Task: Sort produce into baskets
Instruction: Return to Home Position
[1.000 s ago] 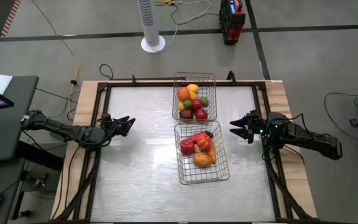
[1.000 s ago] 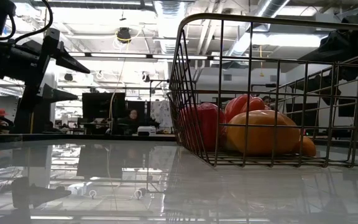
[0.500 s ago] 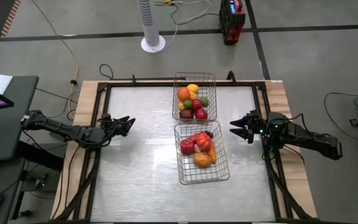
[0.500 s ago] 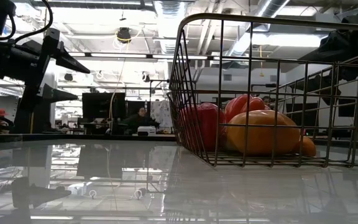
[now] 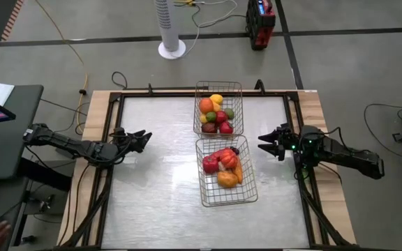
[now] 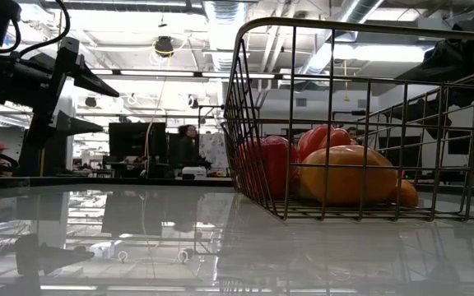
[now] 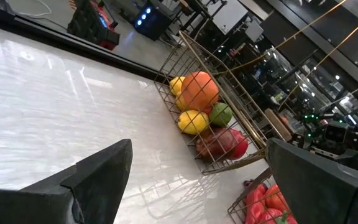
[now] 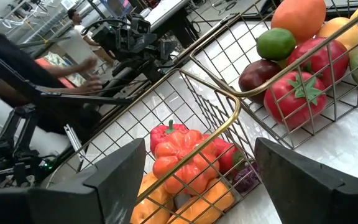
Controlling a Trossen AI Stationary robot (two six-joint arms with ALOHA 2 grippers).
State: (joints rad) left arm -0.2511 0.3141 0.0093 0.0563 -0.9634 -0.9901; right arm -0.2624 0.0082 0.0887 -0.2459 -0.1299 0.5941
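Two silver wire baskets stand end to end at the table's middle. The far basket holds an orange, lemons, a lime, an apple and a tomato. The near basket holds red peppers, orange peppers and something dark purple. My left gripper hovers open at the table's left edge, pointing toward the baskets. My right gripper hovers open at the right edge, facing the baskets' right sides. Nothing lies between either pair of fingers.
Bare white tabletop lies left and right of the baskets and near the front edge. A dark frame rims the table. On the floor beyond the far edge stand a white fan and a red-and-black box. A person shows beyond the table.
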